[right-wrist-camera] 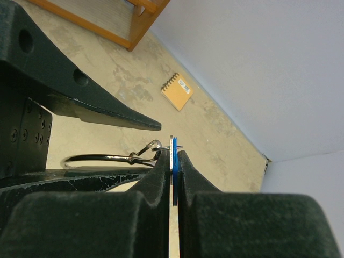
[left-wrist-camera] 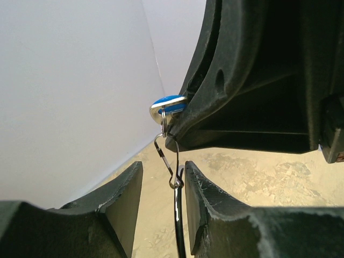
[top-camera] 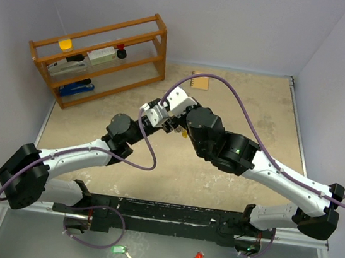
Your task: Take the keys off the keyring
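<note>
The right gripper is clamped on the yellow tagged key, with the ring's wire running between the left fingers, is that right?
No, blue, not yellow: the right wrist view shows the right gripper clamped on the blue tagged key; the wire of the keyring does run between the left fingers.

keyring [right-wrist-camera: 97, 157] of shiny metal wire; key tag [left-wrist-camera: 167, 102] glossy blue plastic; left gripper [left-wrist-camera: 161, 167] fingers [left-wrist-camera: 121, 199] matt black, scuffed; shelf [top-camera: 93, 30] at ten o'clock varnished wood.
</note>
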